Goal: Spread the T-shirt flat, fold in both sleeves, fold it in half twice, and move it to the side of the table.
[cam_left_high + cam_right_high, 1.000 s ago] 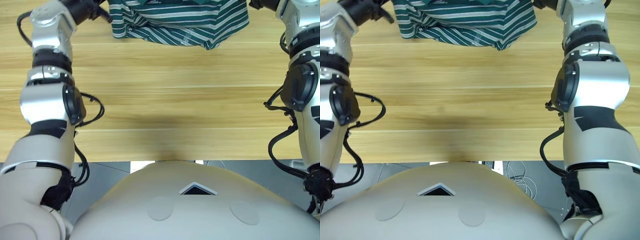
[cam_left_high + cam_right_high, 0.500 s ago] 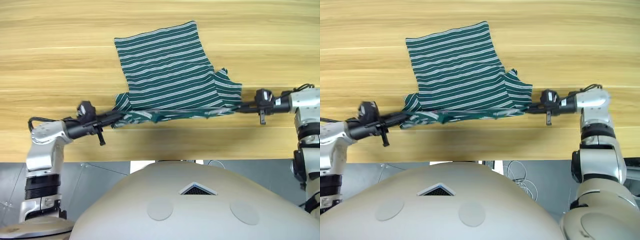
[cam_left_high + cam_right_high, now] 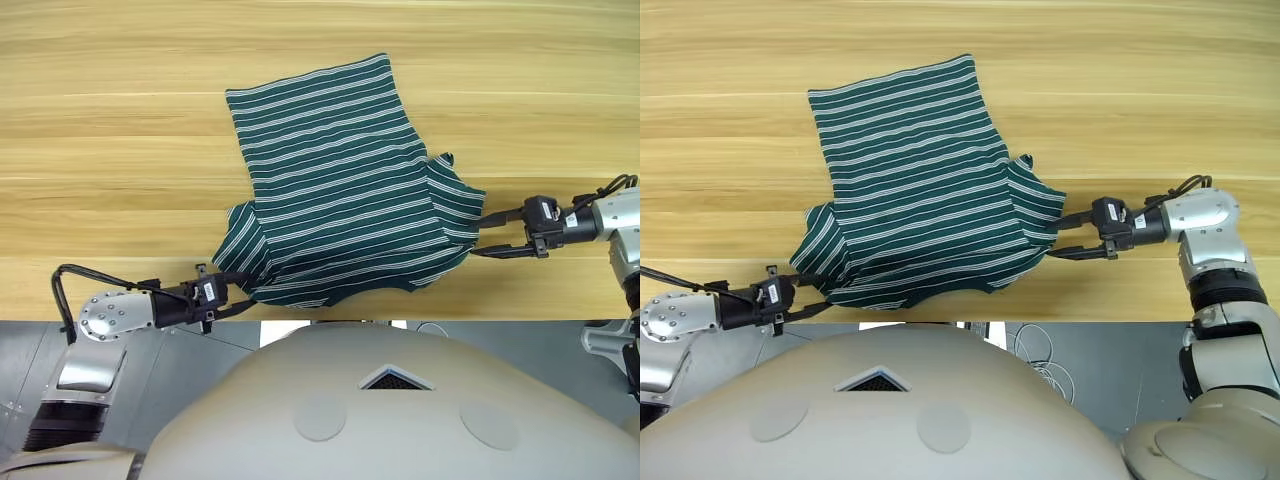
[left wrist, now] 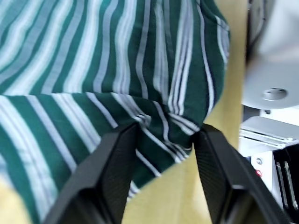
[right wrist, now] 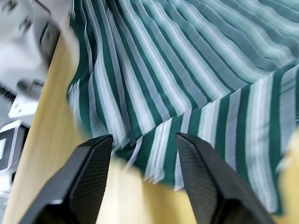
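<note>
The green T-shirt (image 3: pixel 340 190) with white stripes lies on the wooden table (image 3: pixel 110 120), mostly flat, its near part bunched and close to the table's front edge. My left gripper (image 3: pixel 243 291) is at the shirt's near left corner, open, with the fabric's edge (image 4: pixel 140 93) lying between its fingers (image 4: pixel 112 163). My right gripper (image 3: pixel 480 236) is at the shirt's right sleeve, open, its two fingers (image 5: pixel 93 163) spread on either side of the cloth's edge (image 5: pixel 196 79).
The table's front edge (image 3: pixel 130 321) runs just below the shirt and both grippers. Bare wood lies to the left, right and far side of the shirt.
Half a second ago both grippers held the shirt's near edge stretched taut between them. The shirt now lies down on the table, and both grippers have opened and sit lower, near the front edge.
</note>
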`<state>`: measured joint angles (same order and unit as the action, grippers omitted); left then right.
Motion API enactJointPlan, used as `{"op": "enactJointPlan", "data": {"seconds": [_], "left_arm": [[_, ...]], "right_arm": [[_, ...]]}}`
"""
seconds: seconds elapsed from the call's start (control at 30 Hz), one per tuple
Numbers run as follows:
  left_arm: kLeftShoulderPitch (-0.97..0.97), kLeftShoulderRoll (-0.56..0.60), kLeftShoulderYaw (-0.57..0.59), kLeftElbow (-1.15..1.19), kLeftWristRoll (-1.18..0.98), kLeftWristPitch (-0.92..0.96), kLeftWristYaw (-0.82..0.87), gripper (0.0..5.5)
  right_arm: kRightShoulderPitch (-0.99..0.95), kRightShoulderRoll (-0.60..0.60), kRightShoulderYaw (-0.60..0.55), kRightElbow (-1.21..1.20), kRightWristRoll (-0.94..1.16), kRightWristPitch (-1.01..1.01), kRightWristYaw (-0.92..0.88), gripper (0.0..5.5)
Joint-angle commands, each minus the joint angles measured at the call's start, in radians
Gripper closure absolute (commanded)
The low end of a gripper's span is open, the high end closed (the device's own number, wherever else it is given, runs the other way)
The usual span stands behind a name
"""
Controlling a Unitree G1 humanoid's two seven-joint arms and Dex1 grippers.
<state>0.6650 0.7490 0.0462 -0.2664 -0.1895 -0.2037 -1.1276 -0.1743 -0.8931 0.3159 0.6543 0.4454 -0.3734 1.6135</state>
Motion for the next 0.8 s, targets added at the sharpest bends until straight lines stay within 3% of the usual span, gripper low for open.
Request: {"op": "enactJointPlan", "data": {"seconds": [0.03,0.17,0.33,0.43,0.53,0.63,0.8], "left_arm": [[0.068,0.044,0.091,-0.116,-0.224,0.028,-0.083,3.28],[0.032,0.032,0.188,-0.019,-0.293,0.031,-0.08,3.28],[0.103,-0.055,0.274,0.057,-0.371,-0.027,-0.1,3.28],[0.053,-0.159,0.283,0.182,-0.368,0.033,0.038,3.28],[0.062,-0.28,0.265,0.166,-0.47,0.205,0.197,3.28],[0.096,-0.367,0.234,0.128,-0.473,0.292,0.316,3.28],[0.094,-0.417,0.207,0.07,-0.475,0.408,0.422,3.28]], "right_arm": [[-0.145,0.028,0.002,0.007,0.086,0.077,0.001,2.33],[-0.295,0.161,0.023,0.053,0.063,0.147,0.0,2.28],[-0.456,0.452,0.103,0.251,-0.218,0.101,-0.197,2.28],[-0.495,0.592,0.125,0.359,-0.32,0.094,-0.274,2.28],[-0.54,0.71,0.136,0.496,-0.415,0.117,-0.386,2.28],[-0.579,0.782,0.109,0.606,-0.477,0.159,-0.544,2.28],[-0.619,0.816,0.041,0.683,-0.523,0.234,-0.78,2.28]]}}
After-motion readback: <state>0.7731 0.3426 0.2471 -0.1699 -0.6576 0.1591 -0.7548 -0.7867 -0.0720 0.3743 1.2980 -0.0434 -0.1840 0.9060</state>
